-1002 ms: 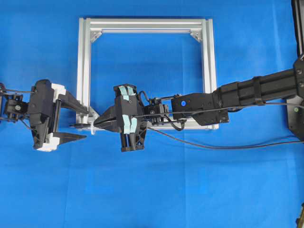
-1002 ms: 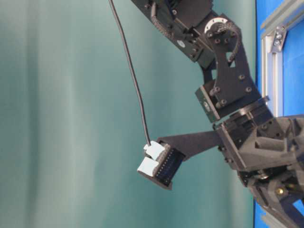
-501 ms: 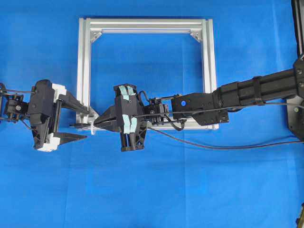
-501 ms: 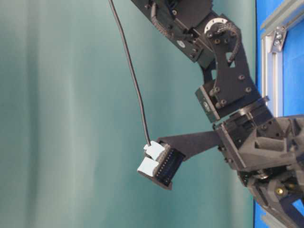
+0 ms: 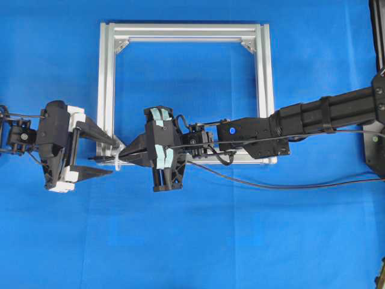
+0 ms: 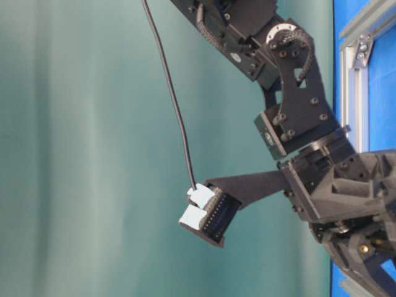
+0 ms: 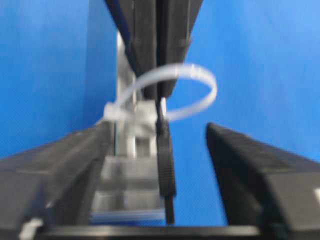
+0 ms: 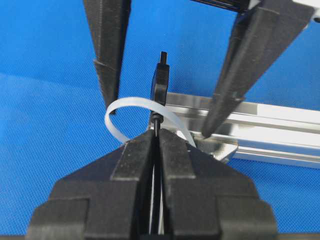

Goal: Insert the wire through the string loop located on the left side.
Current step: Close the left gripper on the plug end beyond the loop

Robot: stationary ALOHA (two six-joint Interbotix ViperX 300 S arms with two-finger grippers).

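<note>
The wire [image 5: 271, 185] runs from the right across the table into my right gripper [image 5: 124, 155], which is shut on it just behind the plug. The plug [image 8: 160, 82] sticks out past the fingertips and through the whitish string loop [image 8: 122, 107] at the silver frame's [image 5: 107, 78] lower left corner. In the left wrist view the plug [image 7: 165, 160] points toward the camera with the string loop [image 7: 202, 82] behind it. My left gripper [image 7: 157, 129] is open, one finger [image 7: 60, 165] on each side of the plug, neither touching it.
The square frame lies flat on the blue cloth [image 5: 192, 241]. My right arm [image 5: 313, 117] reaches across the frame's bottom bar. The table-level view shows mostly arm links [image 6: 297, 105] and a thin black cable [image 6: 173, 93] before a teal backdrop.
My left gripper's jaws have narrowed toward the plug between them. The right gripper, the wire and the loop have stayed in place.
</note>
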